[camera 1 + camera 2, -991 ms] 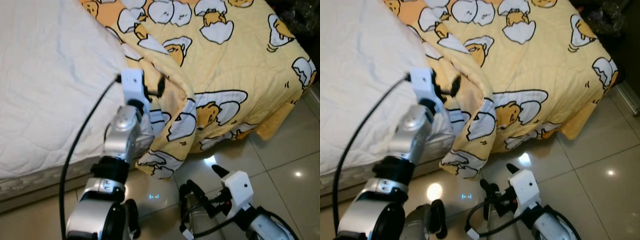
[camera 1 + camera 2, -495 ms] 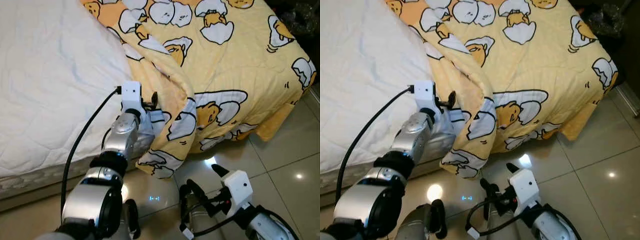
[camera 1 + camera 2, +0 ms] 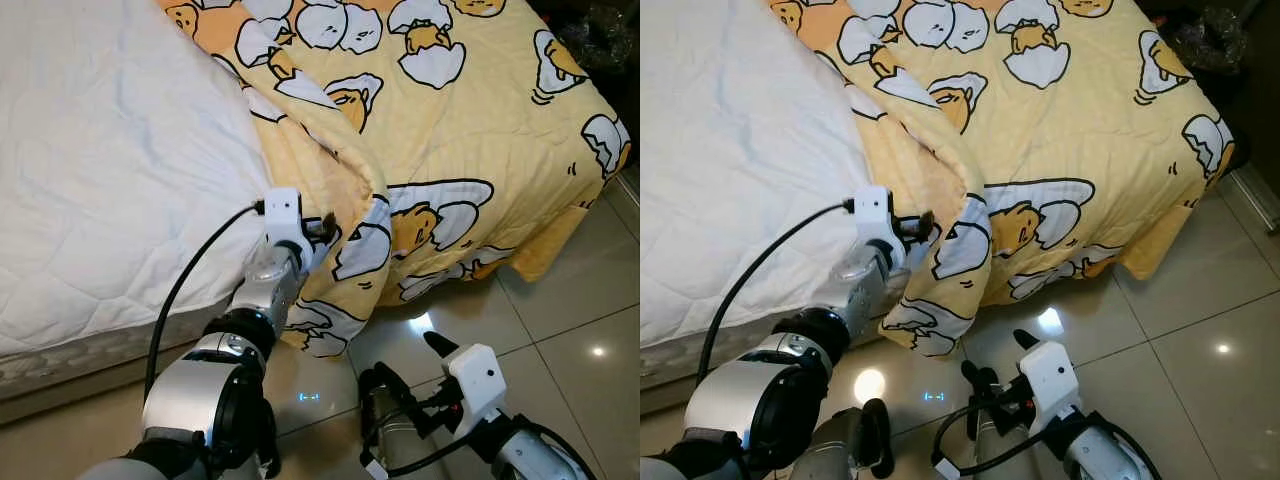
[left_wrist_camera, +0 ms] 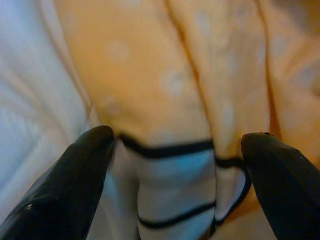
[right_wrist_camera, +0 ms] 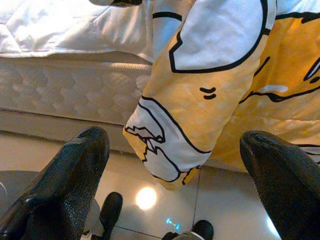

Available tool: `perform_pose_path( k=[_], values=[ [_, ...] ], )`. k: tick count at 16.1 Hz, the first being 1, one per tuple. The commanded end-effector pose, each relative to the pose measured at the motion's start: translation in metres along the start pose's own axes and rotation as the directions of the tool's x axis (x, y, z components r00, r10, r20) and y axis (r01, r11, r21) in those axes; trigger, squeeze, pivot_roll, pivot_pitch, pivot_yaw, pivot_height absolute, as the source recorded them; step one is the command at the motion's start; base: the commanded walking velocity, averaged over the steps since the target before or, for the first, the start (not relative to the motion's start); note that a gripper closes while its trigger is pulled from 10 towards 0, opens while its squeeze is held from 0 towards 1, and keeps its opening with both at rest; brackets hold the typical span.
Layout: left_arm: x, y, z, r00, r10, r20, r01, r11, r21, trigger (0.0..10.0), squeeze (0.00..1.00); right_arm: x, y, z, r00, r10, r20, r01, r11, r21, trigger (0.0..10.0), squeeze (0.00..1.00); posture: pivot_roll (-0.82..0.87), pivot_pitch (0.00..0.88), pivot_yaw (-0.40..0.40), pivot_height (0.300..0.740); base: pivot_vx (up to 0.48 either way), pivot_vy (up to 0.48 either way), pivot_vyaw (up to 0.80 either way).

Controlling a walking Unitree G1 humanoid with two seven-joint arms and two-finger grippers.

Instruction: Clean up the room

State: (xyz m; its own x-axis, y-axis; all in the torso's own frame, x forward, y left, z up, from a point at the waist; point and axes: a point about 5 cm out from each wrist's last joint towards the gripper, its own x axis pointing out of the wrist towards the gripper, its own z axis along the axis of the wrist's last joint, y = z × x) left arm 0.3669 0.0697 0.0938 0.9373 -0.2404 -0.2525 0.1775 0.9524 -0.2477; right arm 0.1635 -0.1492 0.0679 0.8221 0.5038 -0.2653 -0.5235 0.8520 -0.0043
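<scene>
While the left gripper (image 3: pixel 322 224) sits spread against the quilt (image 3: pixel 440 120) fold, closing on it comes next; the right gripper (image 5: pixel 175 150) hangs open.

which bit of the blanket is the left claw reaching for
On the bed, the yellow egg-print blanket is folded back beside the bare white mattress. The open left claw is at that folded edge, the ridge running down to the corner hanging over the floor.
</scene>
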Motion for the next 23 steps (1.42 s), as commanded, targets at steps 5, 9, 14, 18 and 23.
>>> perform_pose_path(
  k=[5, 9, 14, 18, 23],
  values=[
    [-0.001, 0.008, -0.005, 0.997, 0.079, -0.007, -0.079, 0.996, 0.044, 10.0, 0.0, -0.005, 0.002, -0.006, 1.0, 0.0, -0.031, 0.0, 1.0, 0.004, 10.0, 0.0, -0.38, 0.309, 0.003, 0.731, 0.0, 0.0, 0.0],
    [-0.004, 0.005, -0.022, 0.993, 0.078, -0.09, -0.08, 0.997, -0.02, 10.0, 0.0, -0.004, 0.002, -0.008, 0.999, 0.006, -0.037, -0.006, 1.0, 0.007, 10.0, 0.0, -0.38, 0.312, 0.0, 0.731, 0.0, 0.0, 0.0],
    [-0.01, 0.005, -0.045, 0.976, 0.073, -0.207, -0.102, 0.986, -0.134, 0.0, 0.0, -0.004, 0.003, -0.008, 0.999, 0.012, -0.04, -0.012, 1.0, 0.003, 10.0, 0.0, -0.37, 0.31, 0.0, 0.731, 0.0, 0.0, 0.0],
    [-0.008, 0.005, -0.037, 0.982, 0.06, -0.178, -0.083, 0.988, -0.129, 0.0, 0.0, -0.005, 0.001, -0.008, 0.999, 0.003, -0.041, -0.003, 1.0, -0.001, 10.0, 0.0, -0.39, 0.307, 0.0, 0.731, 0.0, 0.0, 0.0],
    [-0.006, 0.006, -0.031, 0.99, 0.039, -0.136, -0.06, 0.987, -0.152, 0.0, 0.0, -0.004, -0.001, -0.007, 0.999, 0.003, -0.04, -0.003, 1.0, -0.008, 10.0, 0.0, -0.4, 0.287, -0.004, 0.731, 0.0, 0.0, 0.0]
  ],
)
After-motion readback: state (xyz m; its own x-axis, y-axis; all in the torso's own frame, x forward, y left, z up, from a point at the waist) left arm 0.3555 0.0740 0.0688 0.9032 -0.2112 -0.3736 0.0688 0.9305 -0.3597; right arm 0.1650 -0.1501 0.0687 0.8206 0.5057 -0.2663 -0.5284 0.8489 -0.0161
